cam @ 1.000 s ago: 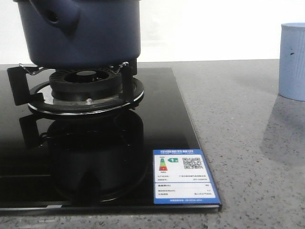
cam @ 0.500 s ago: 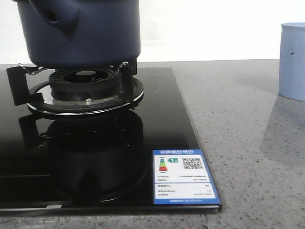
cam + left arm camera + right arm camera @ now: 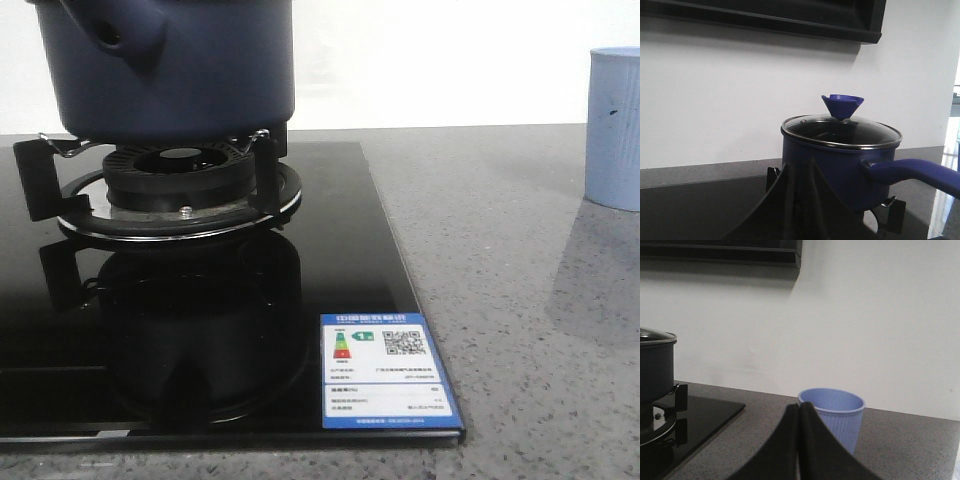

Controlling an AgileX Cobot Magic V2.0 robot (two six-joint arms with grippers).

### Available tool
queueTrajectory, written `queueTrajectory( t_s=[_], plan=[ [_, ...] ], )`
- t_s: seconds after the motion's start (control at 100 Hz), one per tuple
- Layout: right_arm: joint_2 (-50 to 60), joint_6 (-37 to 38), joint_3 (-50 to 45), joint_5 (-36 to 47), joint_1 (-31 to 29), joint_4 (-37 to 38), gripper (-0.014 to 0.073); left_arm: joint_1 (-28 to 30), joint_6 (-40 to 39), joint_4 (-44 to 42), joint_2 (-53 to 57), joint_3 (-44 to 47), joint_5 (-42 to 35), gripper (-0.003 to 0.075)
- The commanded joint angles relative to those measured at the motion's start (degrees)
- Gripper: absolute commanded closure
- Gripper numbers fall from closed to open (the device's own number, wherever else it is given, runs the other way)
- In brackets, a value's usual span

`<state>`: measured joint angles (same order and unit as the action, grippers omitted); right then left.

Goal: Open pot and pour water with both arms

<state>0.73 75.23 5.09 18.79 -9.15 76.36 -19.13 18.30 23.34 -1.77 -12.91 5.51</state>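
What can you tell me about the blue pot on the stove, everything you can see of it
The pot is a round, dark navy saucepan, matte outside. A glass lid with a metal rim sits closed on it, topped by a blue funnel-shaped knob. A long blue handle juts from its side. It stands upright on the burner's pan supports on the black glass cooktop. Neither gripper touches it. Its contents cannot be made out.

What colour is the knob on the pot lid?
The knob is bright blue, on a clear glass lid with a metal rim. The left wrist view shows it best.
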Motion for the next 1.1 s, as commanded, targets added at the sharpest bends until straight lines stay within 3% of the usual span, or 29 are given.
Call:
queueTrajectory(
  t_s=[0.0,0.18,0.3,0.55,0.62,0.66,1.09],
  plan=[
    [0.77,0.18,1.45,-0.06,0.08,-1.03,0.0656,0.14,0.02,0.57,-0.58,-1.44,-3.81,0.0736],
    [0.77,0.18,1.45,-0.06,0.08,-1.03,0.0656,1.06,-1.18,-8.42,-0.58,-0.16,-3.66,0.0736],
    [0.77,0.18,1.45,-0.06,0.08,-1.03,0.0656,5.79,-12.23,-16.24,-0.58,3.72,-5.08,0.0736],
    [0.77,0.18,1.45,-0.06,0.08,-1.03,0.0655,14.97,-15.59,-17.47,0.28,11.20,-7.30,0.0736],
    [0.77,0.18,1.45,-0.06,0.08,-1.03,0.0656,15.55,-15.59,-17.69,2.58,13.74,-9.46,0.0736],
    [0.77,0.18,1.45,-0.06,0.08,-1.03,0.0655,15.81,-15.59,-17.69,3.70,13.64,-6.64,0.0736],
    [0.77,0.18,1.45,-0.19,0.08,-1.03,0.0656,16.33,-15.59,-17.94,3.39,13.63,-4.90,0.0736]
  ],
)
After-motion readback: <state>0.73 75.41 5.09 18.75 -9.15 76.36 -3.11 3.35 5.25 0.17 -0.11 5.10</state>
